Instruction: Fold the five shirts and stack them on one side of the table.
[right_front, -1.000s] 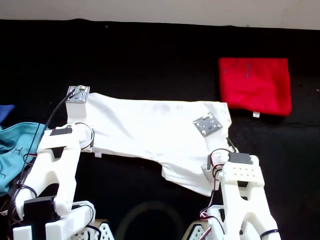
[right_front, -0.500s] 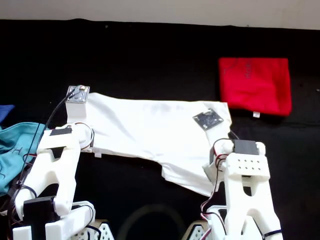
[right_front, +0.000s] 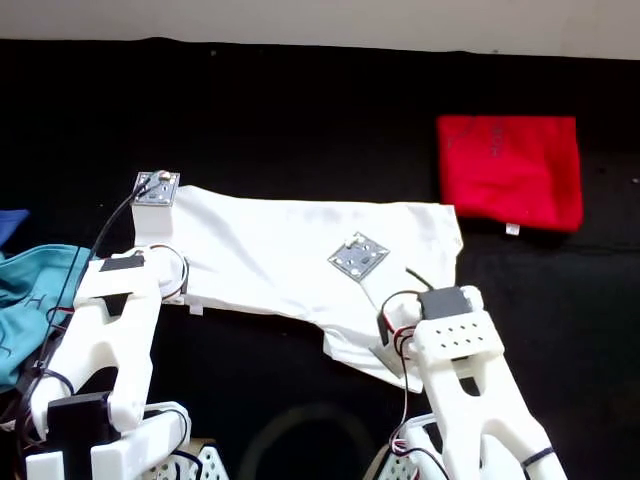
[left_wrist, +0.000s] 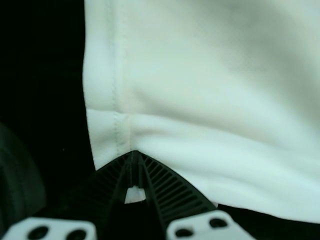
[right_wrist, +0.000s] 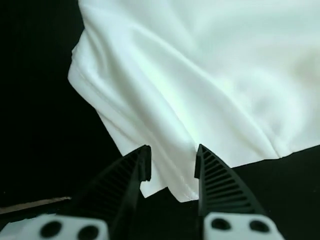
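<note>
Shift, apparently leftward, right end effector (right_wrist: 171, 162)

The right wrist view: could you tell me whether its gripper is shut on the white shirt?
No, the right gripper stands open, an edge of the white shirt showing between its spread fingers.

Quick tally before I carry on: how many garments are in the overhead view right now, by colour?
white shirt: 1, spread out
red shirt: 1, folded
teal garment: 1, bunched up
blue garment: 1, just a corner in frame
Total: 4
</note>
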